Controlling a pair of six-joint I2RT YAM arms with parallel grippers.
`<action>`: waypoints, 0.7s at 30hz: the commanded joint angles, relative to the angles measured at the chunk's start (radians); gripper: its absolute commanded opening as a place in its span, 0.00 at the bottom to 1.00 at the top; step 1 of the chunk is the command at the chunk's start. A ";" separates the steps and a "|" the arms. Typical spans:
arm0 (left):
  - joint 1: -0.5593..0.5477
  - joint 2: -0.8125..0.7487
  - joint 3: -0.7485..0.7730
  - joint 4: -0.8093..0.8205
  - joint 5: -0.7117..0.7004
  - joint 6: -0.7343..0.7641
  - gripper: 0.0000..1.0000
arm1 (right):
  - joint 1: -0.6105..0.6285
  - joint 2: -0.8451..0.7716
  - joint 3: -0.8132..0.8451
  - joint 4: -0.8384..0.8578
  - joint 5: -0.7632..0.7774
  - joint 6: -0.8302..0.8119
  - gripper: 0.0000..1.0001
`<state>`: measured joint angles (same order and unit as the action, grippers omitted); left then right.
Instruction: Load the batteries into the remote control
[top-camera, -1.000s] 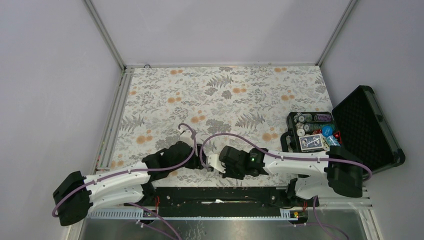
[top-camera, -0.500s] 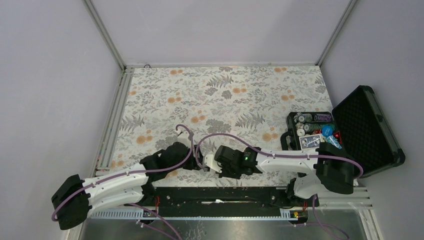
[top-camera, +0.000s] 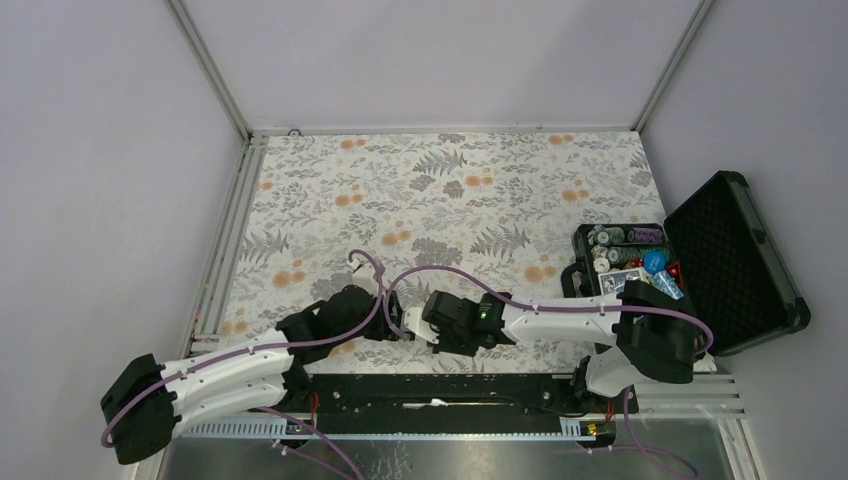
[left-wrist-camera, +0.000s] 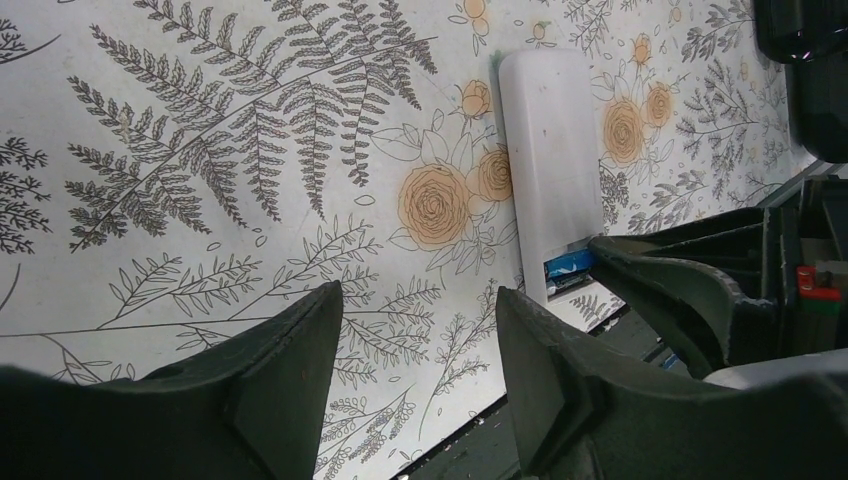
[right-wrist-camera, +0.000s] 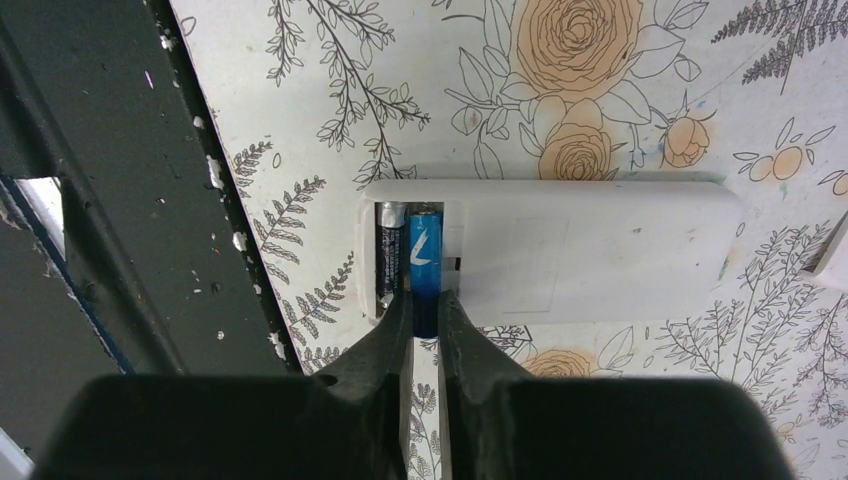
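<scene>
1. The remote control (right-wrist-camera: 590, 250) lies back-up on the floral tablecloth (right-wrist-camera: 300, 90), close to the black rail (right-wrist-camera: 120, 200) at the table's near edge. Its battery bay is uncovered at the end facing the right gripper (right-wrist-camera: 422, 305). A blue battery (right-wrist-camera: 424, 250) sits in one slot and a darker battery (right-wrist-camera: 389, 250) in the slot beside it.
2. The right gripper's jaws stand only a slit apart, flanking the blue battery's near end. Whether they pinch it or merely bracket it cannot be told. If they grip it while the arm backs away, the cell would likely lift out of its slot.
3. The blue battery's near end reaches the bay's rim, so it may not be fully seated. A push along its length could slide the light remote across the cloth instead of compressing the contact.
4. The left gripper (left-wrist-camera: 415, 335) hovers wide open near the remote and holds nothing, so nothing braces the handset against such a push.
5. Polarity cannot be read here, so a reversed cell is a possible fault.
6. With the bay uncovered, a nudge toward the rail could tip the cells out.
</scene>
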<state>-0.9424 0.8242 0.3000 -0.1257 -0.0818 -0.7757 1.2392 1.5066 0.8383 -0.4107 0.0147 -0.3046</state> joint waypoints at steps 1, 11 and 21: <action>0.006 -0.002 -0.001 0.035 0.018 0.004 0.61 | 0.006 -0.002 0.039 -0.010 0.023 0.016 0.16; 0.006 0.037 -0.001 0.068 0.054 -0.003 0.61 | 0.006 -0.071 0.015 -0.011 0.026 0.048 0.28; 0.004 0.148 0.006 0.165 0.149 -0.008 0.58 | 0.006 -0.203 -0.025 0.041 0.123 0.178 0.31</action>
<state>-0.9405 0.9321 0.3000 -0.0605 0.0048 -0.7830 1.2396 1.3911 0.8360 -0.4114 0.0490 -0.2180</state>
